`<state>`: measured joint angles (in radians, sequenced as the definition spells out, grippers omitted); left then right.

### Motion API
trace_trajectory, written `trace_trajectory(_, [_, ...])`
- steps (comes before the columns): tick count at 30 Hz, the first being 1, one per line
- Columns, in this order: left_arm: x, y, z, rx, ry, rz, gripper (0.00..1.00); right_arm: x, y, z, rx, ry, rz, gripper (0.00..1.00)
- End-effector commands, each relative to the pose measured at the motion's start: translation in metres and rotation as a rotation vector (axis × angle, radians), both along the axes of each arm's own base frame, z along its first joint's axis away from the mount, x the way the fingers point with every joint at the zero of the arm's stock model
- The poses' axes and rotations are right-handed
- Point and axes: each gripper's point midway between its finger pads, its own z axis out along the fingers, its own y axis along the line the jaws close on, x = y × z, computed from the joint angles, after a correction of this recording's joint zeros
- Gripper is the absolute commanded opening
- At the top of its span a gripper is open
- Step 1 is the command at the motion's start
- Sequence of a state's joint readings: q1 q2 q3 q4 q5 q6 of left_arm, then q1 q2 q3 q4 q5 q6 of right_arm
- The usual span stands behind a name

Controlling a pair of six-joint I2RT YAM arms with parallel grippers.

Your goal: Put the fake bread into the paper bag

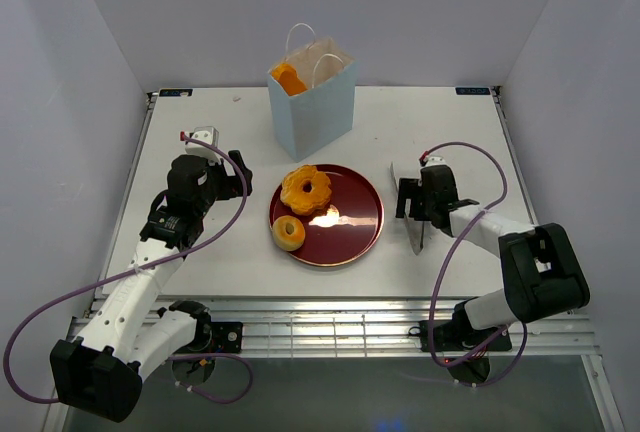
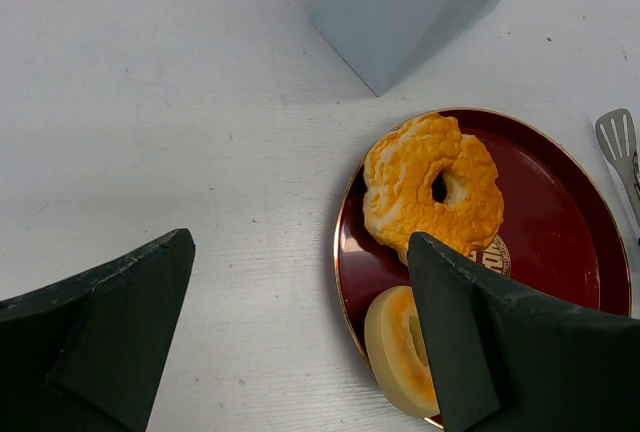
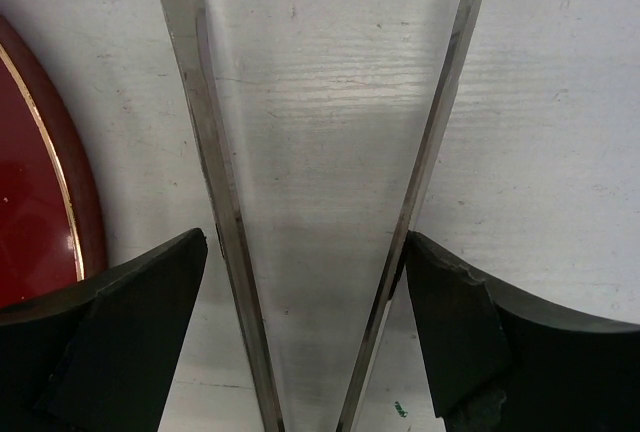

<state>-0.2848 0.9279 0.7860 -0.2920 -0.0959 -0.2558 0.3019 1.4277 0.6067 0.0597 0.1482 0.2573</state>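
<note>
Partly done: one orange toy pastry [image 1: 289,79] already inside the pale blue upright paper bag [image 1: 315,102] at 12 o'clock; golden frilled ring pastry [image 1: 305,189] and small round roll [image 1: 289,232] left flat on dark red round plate [image 1: 355,232], no long axis. Left gripper [image 2: 300,342] wide, empty; right gripper [image 3: 305,327] wide around metal tongs [image 3: 210,152], tips toward 12

paper bag [image 1: 313,102] behind plate [image 1: 355,217]; tongs [image 1: 418,214] right of plate.

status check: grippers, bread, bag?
Left gripper open beside dark red plate. Right gripper straddles metal tongs. Two pastries plated; one in pale blue paper bag.
</note>
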Motion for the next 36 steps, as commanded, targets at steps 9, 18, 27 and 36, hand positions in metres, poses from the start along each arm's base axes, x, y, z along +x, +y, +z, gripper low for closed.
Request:
trace_trajectory(9, [0.0, 0.001, 0.017, -0.014, -0.047, 0.01, 0.98, 0.016, 0.01, 0.07, -0.001, -0.085, 0.035, 0.93])
trace_trajectory(18, [-0.002, 0.01, 0.028, -0.016, -0.091, 0.058, 0.98, 0.027, 0.017, 0.18, 0.047, -0.283, 0.07, 0.9])
trace_trajectory(27, [-0.006, 0.025, 0.043, -0.027, -0.162, 0.138, 0.98, 0.029, 0.001, 0.259, 0.047, -0.51, -0.014, 0.9])
trace_trajectory(36, [-0.008, 0.043, 0.046, -0.02, -0.176, 0.242, 0.98, 0.02, 0.005, 0.265, 0.061, -0.536, -0.015, 0.9])
